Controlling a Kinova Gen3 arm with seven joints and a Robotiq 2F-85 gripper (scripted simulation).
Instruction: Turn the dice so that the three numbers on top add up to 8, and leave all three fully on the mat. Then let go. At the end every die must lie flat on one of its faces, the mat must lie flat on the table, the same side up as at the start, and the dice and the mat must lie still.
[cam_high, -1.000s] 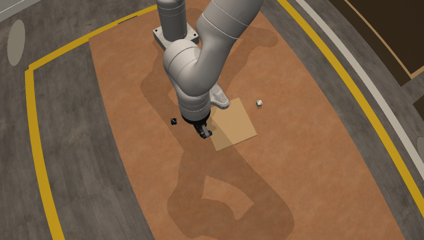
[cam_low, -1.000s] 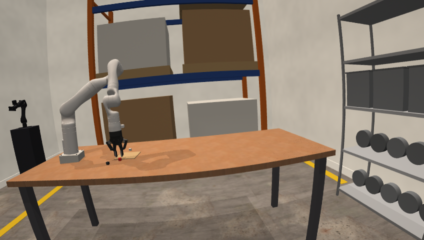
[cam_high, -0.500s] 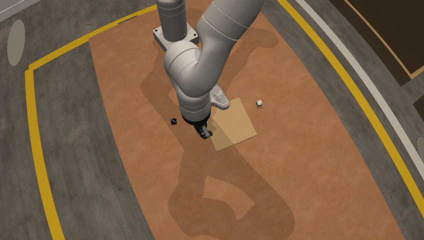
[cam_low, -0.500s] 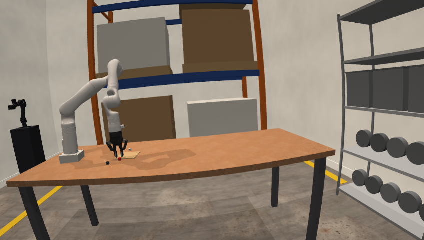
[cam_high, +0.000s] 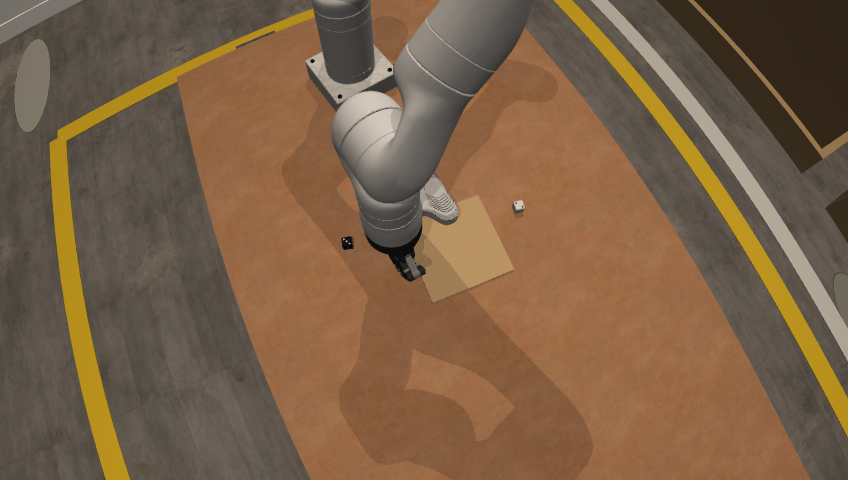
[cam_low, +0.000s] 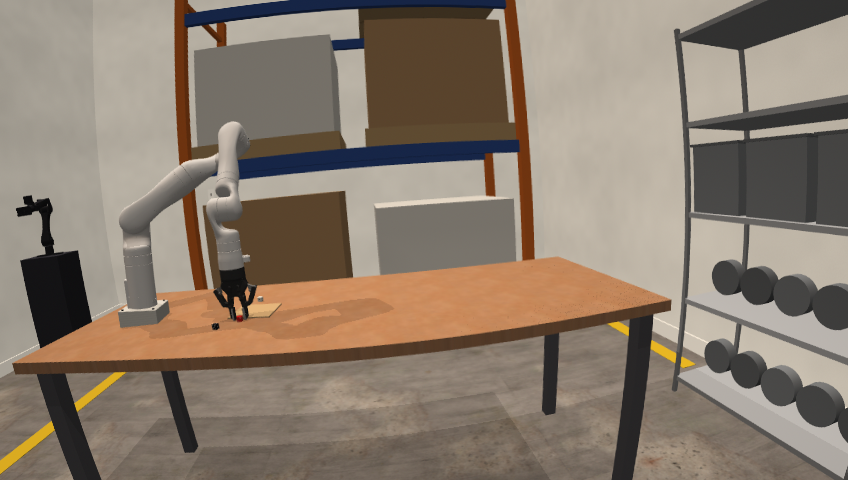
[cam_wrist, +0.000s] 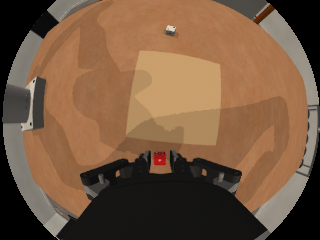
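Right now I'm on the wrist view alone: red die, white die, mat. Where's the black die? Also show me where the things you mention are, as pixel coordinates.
Observer: The black die (cam_high: 347, 242) (cam_low: 215, 326) rests on the table (cam_high: 595, 297) (cam_low: 446, 303) (cam_wrist: 265, 75), off the mat (cam_high: 484, 249) (cam_low: 266, 309) (cam_wrist: 192, 85), across the tool (cam_high: 411, 274) (cam_low: 239, 315) (cam_wrist: 160, 156) from it.

Operator: How does the arm reach down?

Observer: The arm (cam_high: 380, 142) (cam_low: 229, 208) (cam_wrist: 15, 104) slants up from its base, bends high over the table, then drops nearly straight to the tool.

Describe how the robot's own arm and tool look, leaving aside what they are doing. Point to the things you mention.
The arm (cam_high: 437, 110) (cam_low: 166, 193) is smooth, rounded and pale grey, with thin seam lines around its segments and no loose cables showing. The tool (cam_high: 410, 274) (cam_low: 238, 317) (cam_wrist: 160, 156) is mostly black, with two jointed fingers and a grey link visible from above. No readable markings show on either.
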